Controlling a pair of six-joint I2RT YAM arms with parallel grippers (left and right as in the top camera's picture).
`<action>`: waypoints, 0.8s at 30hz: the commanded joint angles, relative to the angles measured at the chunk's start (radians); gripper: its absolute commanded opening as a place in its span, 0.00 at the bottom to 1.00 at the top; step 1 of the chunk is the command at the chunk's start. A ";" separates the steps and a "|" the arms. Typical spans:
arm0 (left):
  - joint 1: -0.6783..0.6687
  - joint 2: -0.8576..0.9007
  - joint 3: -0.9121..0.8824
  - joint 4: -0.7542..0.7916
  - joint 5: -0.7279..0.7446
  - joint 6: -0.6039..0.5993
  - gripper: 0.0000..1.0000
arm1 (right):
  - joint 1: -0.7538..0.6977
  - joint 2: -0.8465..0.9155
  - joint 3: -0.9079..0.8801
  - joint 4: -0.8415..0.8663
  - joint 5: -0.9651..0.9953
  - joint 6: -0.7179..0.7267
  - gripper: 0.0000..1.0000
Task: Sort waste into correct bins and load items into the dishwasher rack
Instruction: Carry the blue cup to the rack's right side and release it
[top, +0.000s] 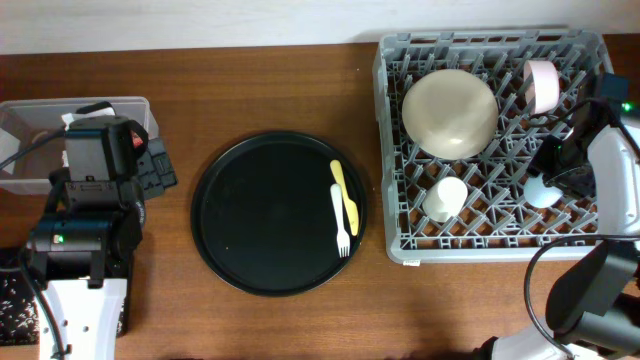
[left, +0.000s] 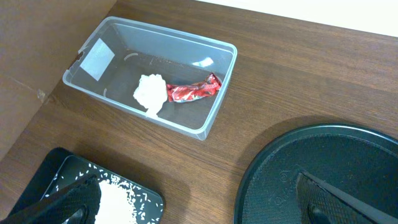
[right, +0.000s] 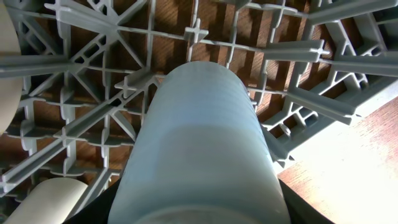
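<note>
Light blue cup gripped inside right gripper

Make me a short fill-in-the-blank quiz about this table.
The fork lies on the round black ____.
The tissue and wrapper lie in the clear ____.
The right gripper holds the blue cup inside the grey ____.
The rice lies in the ____ bin.
Missing words: tray, tub, rack, black.
</note>
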 joint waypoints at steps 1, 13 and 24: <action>0.004 -0.007 0.003 -0.001 -0.014 -0.010 0.99 | -0.001 0.006 -0.028 0.007 -0.108 -0.018 0.54; 0.004 -0.007 0.003 -0.001 -0.014 -0.010 0.99 | -0.001 0.005 -0.027 0.012 -0.122 -0.040 0.53; 0.004 -0.007 0.003 -0.001 -0.014 -0.010 0.99 | -0.001 -0.004 0.069 -0.084 -0.096 -0.048 0.52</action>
